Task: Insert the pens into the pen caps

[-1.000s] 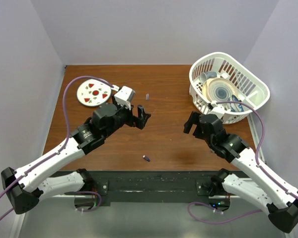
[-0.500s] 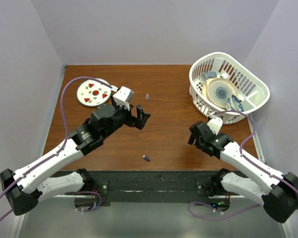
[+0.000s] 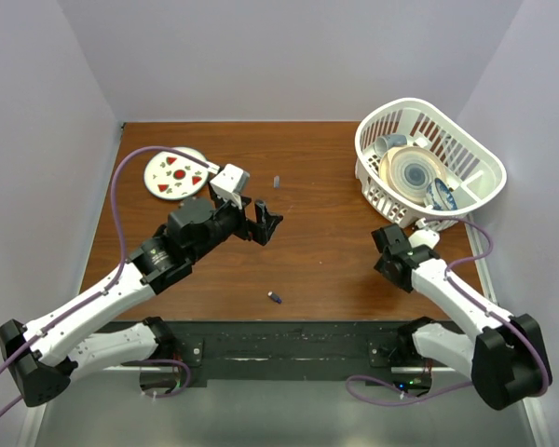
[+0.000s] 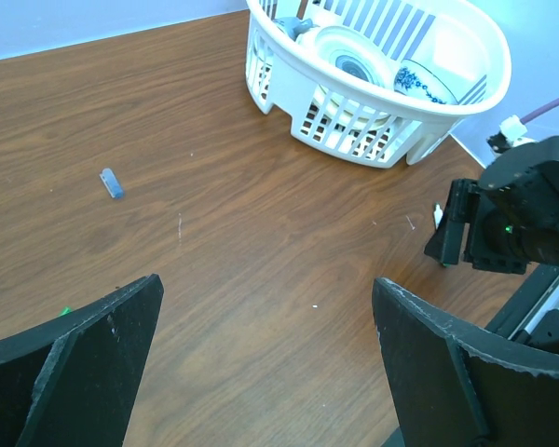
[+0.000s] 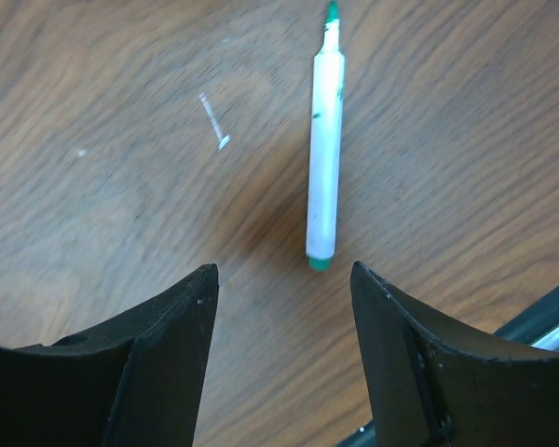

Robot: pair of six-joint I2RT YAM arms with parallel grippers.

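A white pen (image 5: pixel 323 140) with a green tip and green end lies on the wood just ahead of my right gripper (image 5: pixel 284 270), which is open and empty, with the jaws on either side of the pen's near end. A small part of the pen shows in the left wrist view (image 4: pixel 437 216), beside the right gripper (image 4: pixel 458 228). A blue cap (image 3: pixel 277 182) lies mid-table and also shows in the left wrist view (image 4: pixel 111 183). A dark cap (image 3: pixel 275 298) lies near the front edge. My left gripper (image 3: pixel 265 222) is open and empty above the table (image 4: pixel 267 284). The other pens are out of view; a bit of green, likely the green cap, shows beside a finger in the left wrist view.
A white basket (image 3: pixel 429 163) holding dishes stands at the back right, and it also shows in the left wrist view (image 4: pixel 373 102). A round plate (image 3: pixel 175 174) with red shapes lies at the back left. My right gripper (image 3: pixel 391 250) is low, in front of the basket.
My right arm has swung back to the right and dropped low toward the table in front of the basket. My left arm has barely moved.
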